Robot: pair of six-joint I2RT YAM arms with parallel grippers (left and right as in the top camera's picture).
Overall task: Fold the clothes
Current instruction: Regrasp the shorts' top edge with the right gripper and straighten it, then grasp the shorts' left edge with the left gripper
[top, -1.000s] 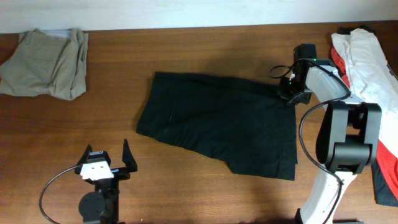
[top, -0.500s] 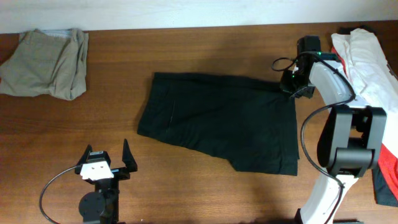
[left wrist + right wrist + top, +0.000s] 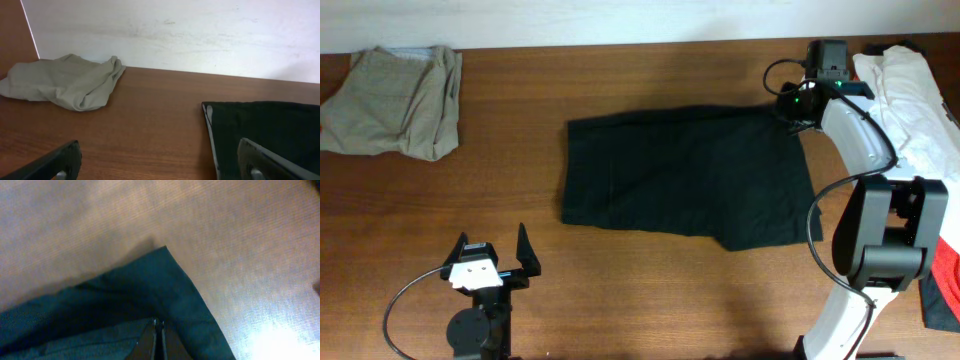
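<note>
Progress looks early to me: only the khaki garment on the counter [image 3: 650, 300] reads as folded so far. The black shorts [image 3: 685, 175] lie spread nearly flat in the middle of the counter, with the long side running left to right and no fold line that I can see in the overhead view.

My right tool [image 3: 796, 103] is at the far right corner of the shorts. In the right wrist view its fingers [image 3: 150, 341] are pressed together with the dark fabric pinched between them, so I take it as clamped on that corner. The cloth rises a little off the wood there.

My left tool [image 3: 492, 245] sits well apart from the shorts, near the front edge, with its fingers [image 3: 65, 160] spread and nothing between them.

The khaki garment [image 3: 395, 100] is folded into a rough rectangle at the far left by the wall. It looks rumpled, though I can't tell whether it counts as finished. The white garment [image 3: 920, 100] and the red one [image 3: 945, 270] are heaped at the right edge beside my right arm, untouched as far as I can judge.

Left to do: fold the shorts over, then work through that right-hand pile.
</note>
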